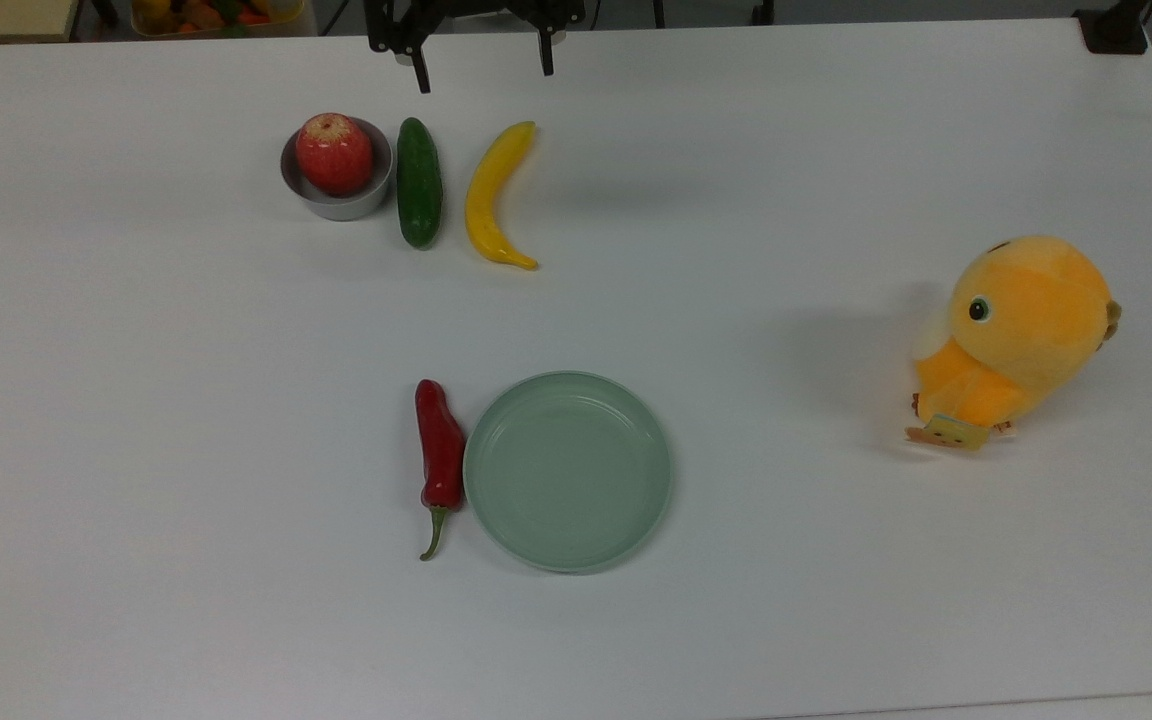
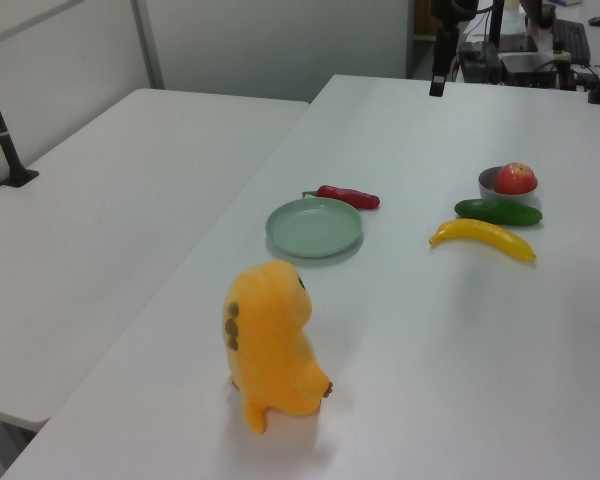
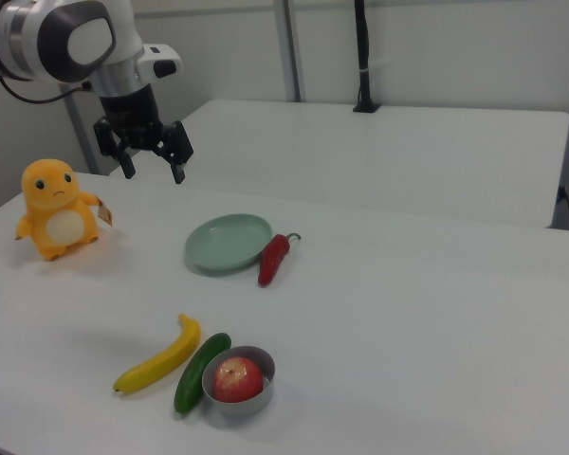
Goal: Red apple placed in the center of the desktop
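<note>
The red apple (image 1: 334, 152) (image 2: 515, 178) (image 3: 238, 378) rests in a small grey metal bowl (image 1: 340, 207) (image 3: 257, 402) near the back of the white desktop (image 1: 756, 180), left of middle in the top view. My gripper (image 1: 484, 68) (image 3: 154, 172) hangs open above the desktop's far edge, holding nothing, behind the apple and to its right in the top view. In the right view it hovers high near the plush toy, far from the apple.
A green cucumber (image 1: 419, 182) and a yellow banana (image 1: 494, 195) lie right of the bowl in the top view. A red chili pepper (image 1: 439, 450) lies beside a pale green plate (image 1: 568, 470) near the middle. An orange plush toy (image 1: 1021, 335) stands at the top view's right.
</note>
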